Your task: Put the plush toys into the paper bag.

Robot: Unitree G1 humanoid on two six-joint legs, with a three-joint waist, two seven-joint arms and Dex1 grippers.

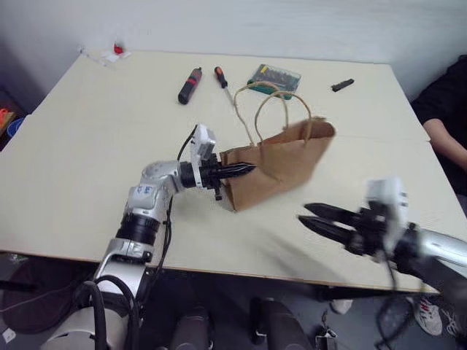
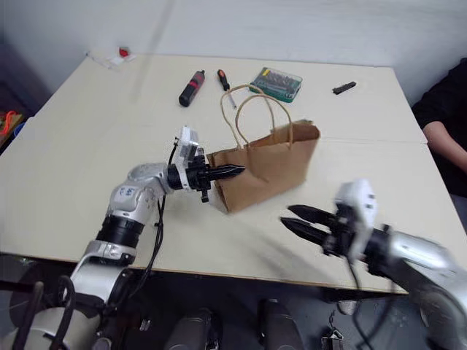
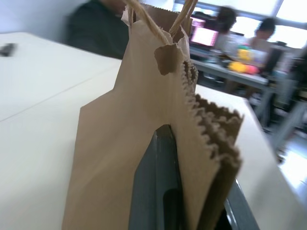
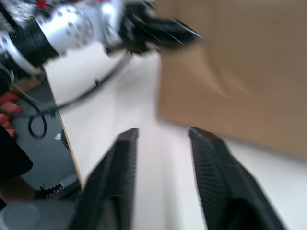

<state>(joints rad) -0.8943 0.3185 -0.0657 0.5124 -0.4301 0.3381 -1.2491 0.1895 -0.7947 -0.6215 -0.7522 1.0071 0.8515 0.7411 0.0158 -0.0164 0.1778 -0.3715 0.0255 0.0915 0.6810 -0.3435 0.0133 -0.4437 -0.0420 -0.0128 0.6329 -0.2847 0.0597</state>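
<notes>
The left gripper pinches the paper bag's top edge on the table. The right gripper is partly open and empty. One hard pull could tear the bag.

Along the far side of the pale tabletop lie a black-and-red cylinder, a screwdriver, a green bit case and a small black piece. A person's arm rests at the right edge.
</notes>
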